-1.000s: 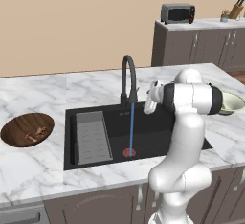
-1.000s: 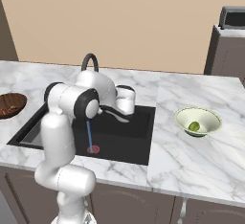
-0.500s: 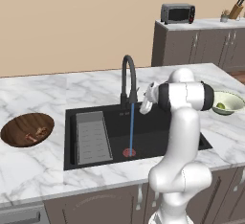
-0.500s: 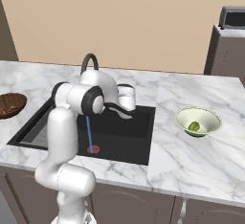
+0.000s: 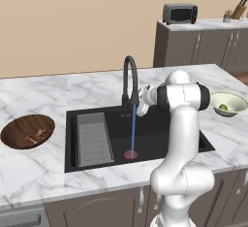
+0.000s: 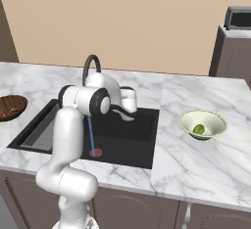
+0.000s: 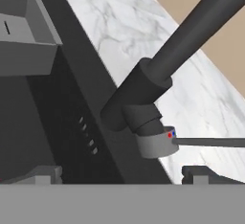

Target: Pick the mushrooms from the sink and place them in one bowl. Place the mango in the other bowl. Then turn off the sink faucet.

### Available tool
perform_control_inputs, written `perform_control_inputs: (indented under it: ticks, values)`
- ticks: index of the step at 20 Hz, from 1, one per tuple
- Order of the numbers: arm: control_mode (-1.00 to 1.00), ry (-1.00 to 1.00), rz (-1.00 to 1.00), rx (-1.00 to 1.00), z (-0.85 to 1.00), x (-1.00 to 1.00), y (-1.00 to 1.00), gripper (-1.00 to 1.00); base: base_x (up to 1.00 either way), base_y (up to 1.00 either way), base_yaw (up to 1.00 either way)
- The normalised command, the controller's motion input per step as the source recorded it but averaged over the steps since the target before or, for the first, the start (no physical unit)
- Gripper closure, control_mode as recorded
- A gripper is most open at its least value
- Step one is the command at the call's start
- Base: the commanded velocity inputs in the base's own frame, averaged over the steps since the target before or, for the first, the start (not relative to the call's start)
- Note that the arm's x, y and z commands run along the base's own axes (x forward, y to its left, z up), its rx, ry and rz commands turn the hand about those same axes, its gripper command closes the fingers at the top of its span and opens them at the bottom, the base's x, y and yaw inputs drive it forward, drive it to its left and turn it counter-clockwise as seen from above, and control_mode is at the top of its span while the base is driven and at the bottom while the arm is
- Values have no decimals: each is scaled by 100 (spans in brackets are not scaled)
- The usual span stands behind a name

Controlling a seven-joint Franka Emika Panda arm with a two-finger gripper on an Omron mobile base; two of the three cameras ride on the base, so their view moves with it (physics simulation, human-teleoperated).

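**Claw closes in on running tap**

Left base view: the slim black gooseneck faucet (image 5: 130,80) stands upright at the matte black sink's (image 5: 160,138) 12 o'clock rim, water streaming onto the red drain (image 5: 131,154). The claw (image 5: 144,105) sits just at its 3 o'clock.

Right base view: the mango (image 6: 198,129) rests in the glossy pale bowl (image 6: 202,123) on the marble worktop (image 6: 196,164).

Hand view: spread fingertips (image 7: 198,174) flank the faucet base, its thin lever (image 7: 210,142) pointing to 3 o'clock.

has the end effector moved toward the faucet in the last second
Yes. In the left base view the end effector has swung left, away from the pale bowl, to beside the faucet base.
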Motion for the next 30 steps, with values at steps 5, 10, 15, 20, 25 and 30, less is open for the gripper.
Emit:
perform_control_inputs:
  ticks: [5, 10, 15, 20, 25, 30]
  values:
    - [-100, 16, 39, 28, 2, 43, -76, -100, 0, 0, 0]
    - [-100, 15, 38, 29, 7, 43, -78, -100, 0, 0, 0]
    - [-100, 13, 37, 30, 13, 46, -81, -100, 0, 0, 0]
    - [-100, 12, 37, 31, 20, 48, -81, -100, 0, 0, 0]
    - [-100, 13, 36, 31, 28, 51, -82, -100, 0, 0, 0]
    - [-100, 14, 47, 25, 20, 80, -58, -100, 0, 0, 0]
